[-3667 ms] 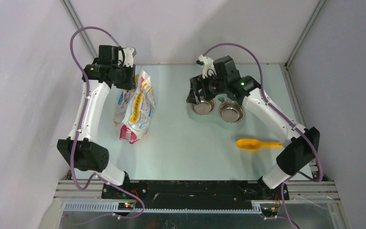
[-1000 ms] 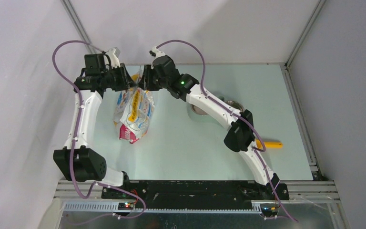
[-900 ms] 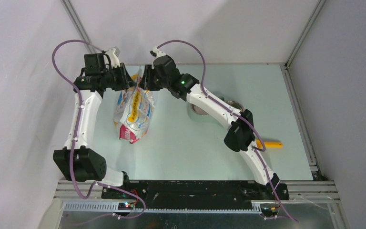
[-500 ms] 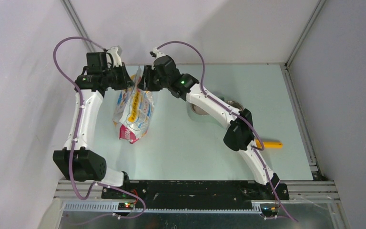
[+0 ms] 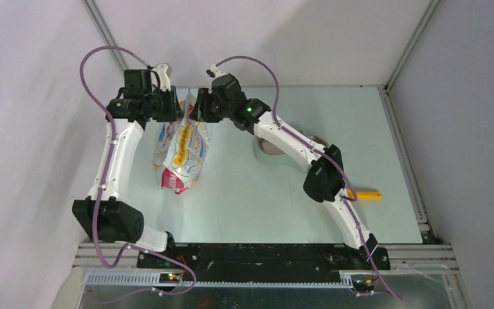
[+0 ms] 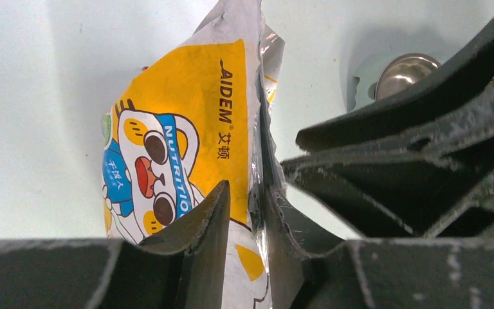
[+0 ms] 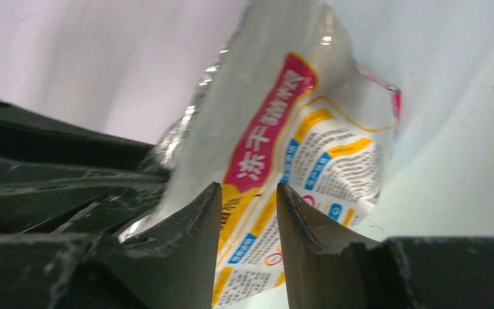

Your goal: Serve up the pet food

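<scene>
The pet food showed in none of the three views. My judgement is that all of it was inside the foil bag (image 5: pixel 181 149), which stood upright at the left of the table (image 5: pixel 244 206). So you had served nothing yet.

On the left, your left gripper (image 6: pixel 251 222) was clamped on the bag's top seam. Its wrist view had a thin fold of foil pinched between the two fingers.

Just to its right and nearly touching it, your right gripper (image 7: pixel 249 235) was at the same top edge. Its fingers stood a narrow way apart with printed foil showing in the gap. I could not tell whether they had a hold on it or merely straddled it. Whether the mouth of the bag was torn open was also not clear.

Further right, the steel bowls (image 5: pixel 270 147) sat side by side, mostly hidden under the right arm. What little showed of them had no pet food in it.

Furthest right, the yellow scoop (image 5: pixel 366 194) lay flat on the table, untouched and well apart from the bag.

As I read it, you were at the opening step. Left to do: get the bag open, bring the pet food out by scoop or by pouring, and fill the bowls.
</scene>
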Motion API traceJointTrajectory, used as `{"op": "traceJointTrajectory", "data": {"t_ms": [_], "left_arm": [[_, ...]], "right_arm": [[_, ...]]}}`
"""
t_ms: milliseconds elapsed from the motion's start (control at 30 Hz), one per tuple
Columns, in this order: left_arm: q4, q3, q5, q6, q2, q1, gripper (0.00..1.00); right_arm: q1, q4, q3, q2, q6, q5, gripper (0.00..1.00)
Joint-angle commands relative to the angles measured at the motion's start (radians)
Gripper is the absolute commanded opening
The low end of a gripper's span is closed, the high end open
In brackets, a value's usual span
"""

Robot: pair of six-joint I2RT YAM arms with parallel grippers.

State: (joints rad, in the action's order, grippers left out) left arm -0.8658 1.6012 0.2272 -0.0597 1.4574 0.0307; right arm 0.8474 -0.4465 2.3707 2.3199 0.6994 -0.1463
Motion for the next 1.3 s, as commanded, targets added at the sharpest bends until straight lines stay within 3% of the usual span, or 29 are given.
{"op": "traceJointTrajectory", "data": {"t_ms": [0,567,767,967,1267], "left_arm": [[-0.018,0.045,-0.02,0.028,0.02,0.028,0.33],[-0.17,0.333,-0.094,0.132,0.26,0.039,0.33],[-0.255,0.14,-0.068,0.171,0.062,0.039,0.42],[-0.318,-0.093,-0.086,0.215,-0.145,0.038,0.43],[-0.395,-0.226,-0.117,0.268,-0.312,0.038,0.47]], "right_arm": [[-0.033,0.006,-0.03,-0.064,-0.022,-0.005,0.4],[-0.058,-0.017,-0.166,-0.153,-0.083,-0.013,0.4],[-0.075,-0.021,-0.2,-0.184,-0.09,-0.014,0.41],[-0.078,-0.021,-0.213,-0.195,-0.097,-0.018,0.41],[-0.071,-0.011,-0.233,-0.21,-0.113,-0.012,0.41]]}}
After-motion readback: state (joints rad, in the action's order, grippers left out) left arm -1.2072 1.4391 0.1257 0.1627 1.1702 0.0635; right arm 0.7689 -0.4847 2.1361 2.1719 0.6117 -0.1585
